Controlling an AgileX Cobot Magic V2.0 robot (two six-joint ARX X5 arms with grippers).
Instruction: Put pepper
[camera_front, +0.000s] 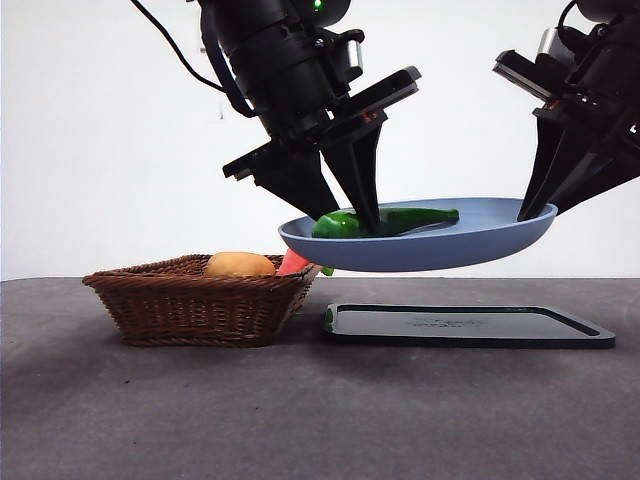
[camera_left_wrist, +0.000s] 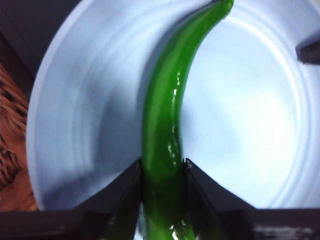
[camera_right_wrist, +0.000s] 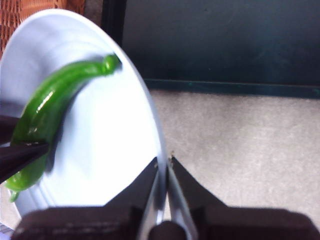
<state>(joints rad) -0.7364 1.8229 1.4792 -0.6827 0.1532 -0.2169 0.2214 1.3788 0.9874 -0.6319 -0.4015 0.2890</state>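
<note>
The glossy dark-green pepper (camera_front: 410, 217) lies in the blue plate (camera_front: 470, 245), which hangs in the air above the table. My left gripper (camera_front: 350, 215) comes down from above and is opening around the pepper's thick end, as its wrist view shows (camera_left_wrist: 162, 167), with the pepper (camera_left_wrist: 165, 110) stretching across the plate (camera_left_wrist: 250, 125). My right gripper (camera_front: 530, 210) is shut on the plate's right rim (camera_right_wrist: 150, 125) and holds it up (camera_right_wrist: 164, 165). The pepper also shows in the right wrist view (camera_right_wrist: 50, 105).
A brown wicker basket (camera_front: 200, 305) stands on the table at the left, holding a yellow-brown potato (camera_front: 240, 264) and a red strawberry (camera_front: 293, 262). A flat dark tray (camera_front: 470, 326) lies on the table under the plate. The table (camera_front: 320, 420) is dark grey.
</note>
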